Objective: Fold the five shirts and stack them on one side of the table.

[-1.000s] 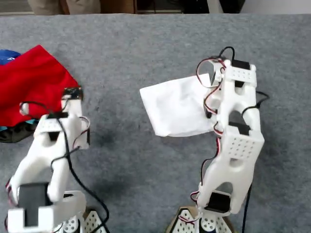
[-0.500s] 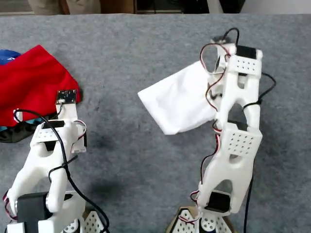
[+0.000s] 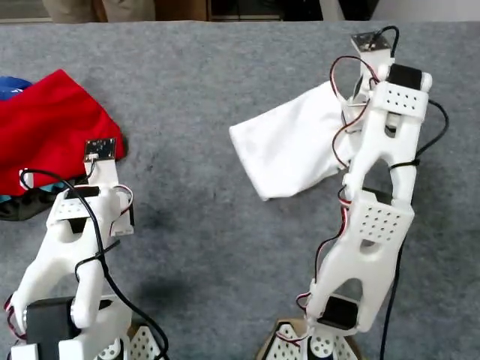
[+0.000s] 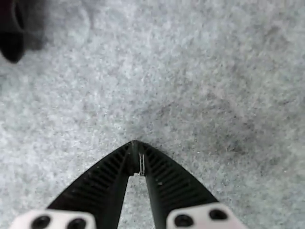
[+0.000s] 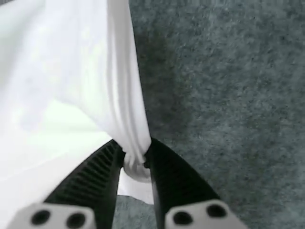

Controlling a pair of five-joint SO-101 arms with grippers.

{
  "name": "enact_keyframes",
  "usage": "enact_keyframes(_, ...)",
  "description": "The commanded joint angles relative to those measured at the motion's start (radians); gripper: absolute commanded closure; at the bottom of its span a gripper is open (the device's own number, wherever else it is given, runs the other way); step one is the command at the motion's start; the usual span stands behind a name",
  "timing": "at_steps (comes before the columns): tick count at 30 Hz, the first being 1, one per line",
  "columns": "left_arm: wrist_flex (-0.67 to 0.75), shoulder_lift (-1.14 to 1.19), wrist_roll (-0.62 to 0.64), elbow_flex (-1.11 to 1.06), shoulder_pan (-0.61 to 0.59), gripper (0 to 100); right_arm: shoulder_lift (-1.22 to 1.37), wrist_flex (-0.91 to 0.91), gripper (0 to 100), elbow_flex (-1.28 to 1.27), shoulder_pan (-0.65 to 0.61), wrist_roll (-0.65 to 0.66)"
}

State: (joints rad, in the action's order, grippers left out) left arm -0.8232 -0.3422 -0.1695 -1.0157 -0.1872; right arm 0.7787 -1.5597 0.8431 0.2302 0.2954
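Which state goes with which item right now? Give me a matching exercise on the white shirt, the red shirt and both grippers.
Column one:
1. white shirt
2. red shirt
3. left gripper
4. right gripper

Column two:
A. lying on the left arm's side of the table
B. shut on bunched cloth
C. pinched at one edge
D. shut, empty, over bare table

Pairs: 1-C, 2-A, 3-D, 4-B.

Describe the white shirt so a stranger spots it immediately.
Start at the grey table, then go to its right half. There the white shirt spreads out, one edge pinched in the right gripper. It is the only white cloth; the red shirt lies far left.
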Motion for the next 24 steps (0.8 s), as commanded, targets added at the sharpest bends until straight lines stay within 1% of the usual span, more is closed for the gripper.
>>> enact_keyframes(1, 0.011, -0.018, 0.017, 0.006, -0.005, 98, -0.005, 0.006, 99.8, -0.021, -0.054, -0.003)
enact_keyframes(5, 0.011, -0.018, 0.017, 0.008, -0.005, 98, -0.007, -0.048, 99.8, -0.035, -0.134, -0.009)
enact_keyframes(8, 0.011, -0.018, 0.017, 0.009, -0.005, 98, -0.012, -0.086, 99.8, -0.03, -0.189, -0.063)
enact_keyframes(12, 0.011, -0.018, 0.017, 0.009, -0.005, 98, -0.01, -0.12, 99.8, -0.031, -0.24, -0.098)
enact_keyframes(15, 0.011, -0.018, 0.014, 0.009, -0.005, 98, -0.005, -0.12, 99.8, -0.038, -0.232, -0.109)
enact_keyframes(19, 0.011, -0.018, 0.011, 0.009, -0.005, 98, -0.007, -0.124, 99.8, -0.038, -0.185, -0.109)
enact_keyframes(24, 0.011, -0.018, 0.009, 0.009, -0.005, 98, -0.005, -0.181, 99.8, -0.039, -0.14, -0.104)
